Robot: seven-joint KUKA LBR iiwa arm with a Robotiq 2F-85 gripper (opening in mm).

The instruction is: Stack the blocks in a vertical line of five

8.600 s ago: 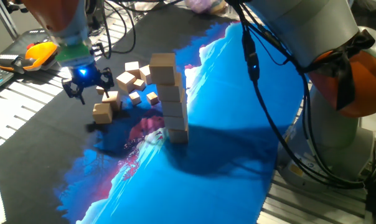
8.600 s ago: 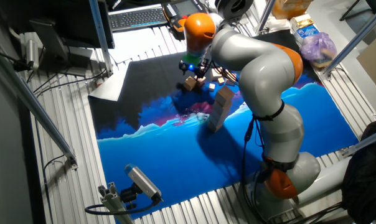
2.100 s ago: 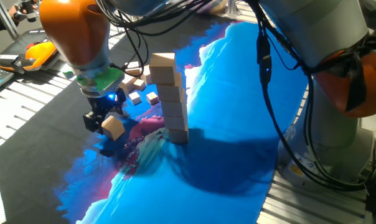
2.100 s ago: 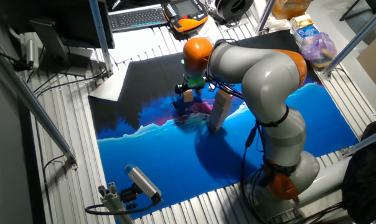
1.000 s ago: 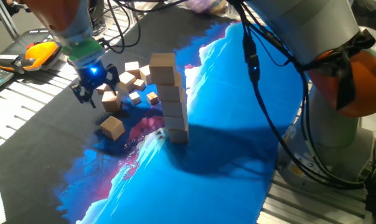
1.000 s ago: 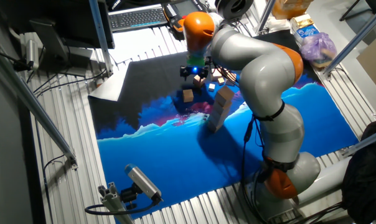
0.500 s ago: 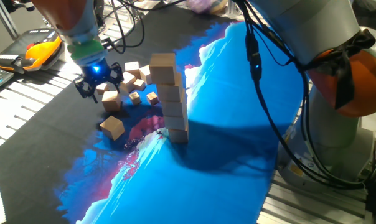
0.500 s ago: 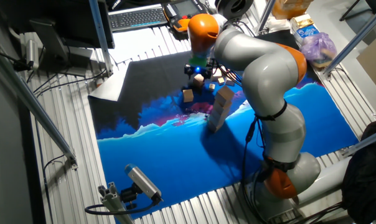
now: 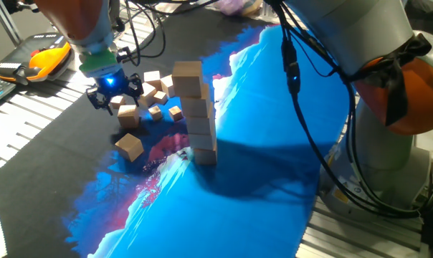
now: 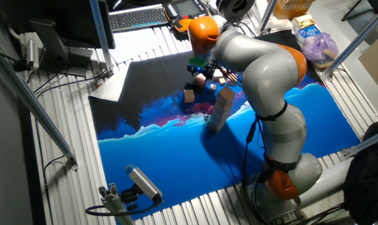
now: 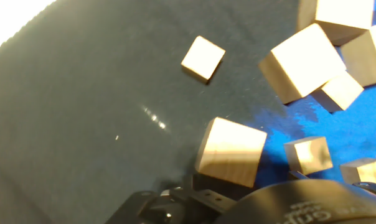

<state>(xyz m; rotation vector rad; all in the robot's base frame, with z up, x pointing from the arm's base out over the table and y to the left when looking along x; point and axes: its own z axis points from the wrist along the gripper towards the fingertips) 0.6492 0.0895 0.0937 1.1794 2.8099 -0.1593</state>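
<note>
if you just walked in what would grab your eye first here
The leaning stack of wooden blocks stands at the middle of the blue mat. Left of it, the gripper with its blue light hovers over a scatter of loose blocks, and a single block lies apart nearer the camera. The big grey and orange arm arches over everything.

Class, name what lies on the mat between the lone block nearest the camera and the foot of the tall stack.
Nothing: between the lone block and the stack only bare mat shows, in the closer fixed view.

Open dark mat (image 9: 66, 136) left of the claw (image 9: 113, 98); scattered blocks (image 9: 153, 92) and tall stack (image 9: 197, 115) crowding its right.
</note>
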